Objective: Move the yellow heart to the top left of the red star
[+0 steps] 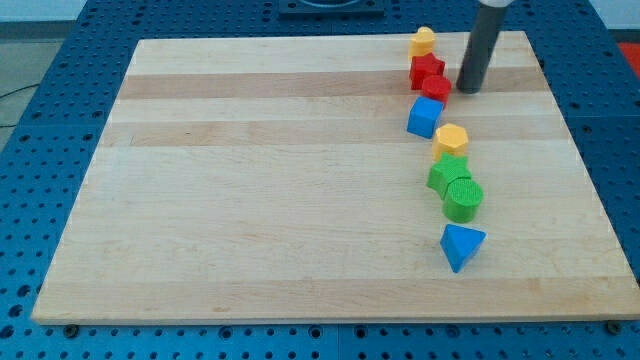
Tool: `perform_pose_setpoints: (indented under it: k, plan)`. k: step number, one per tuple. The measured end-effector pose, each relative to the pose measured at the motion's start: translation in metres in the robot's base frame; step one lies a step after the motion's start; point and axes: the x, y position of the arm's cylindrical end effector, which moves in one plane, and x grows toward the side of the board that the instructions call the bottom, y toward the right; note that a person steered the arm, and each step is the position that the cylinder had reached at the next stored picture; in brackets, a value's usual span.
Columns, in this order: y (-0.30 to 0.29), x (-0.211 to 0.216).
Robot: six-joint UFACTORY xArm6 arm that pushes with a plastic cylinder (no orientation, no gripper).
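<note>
A yellow block, seemingly the heart, sits near the board's top edge at the view's right. Just below it, touching or nearly so, is the red star, with a second red block of unclear shape against the star's lower right. My tip rests on the board just right of that second red block, a small gap between them. The tip is to the lower right of the yellow heart and right of the red star.
Below the red blocks a column runs down the view's right: a blue cube, a yellow hexagon, a green star, a green cylinder and a blue triangle. The wooden board lies on a blue pegboard table.
</note>
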Motion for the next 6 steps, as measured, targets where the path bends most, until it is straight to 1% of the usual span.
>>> perform_pose_setpoints:
  k: [1,2,3,4,5,6]
  plan:
    - [-0.046,-0.006]
    - [-0.001,0.011]
    - [0.035,0.037]
    - [0.038,-0.013]
    - [0.036,-0.079]
    - [-0.043,-0.087]
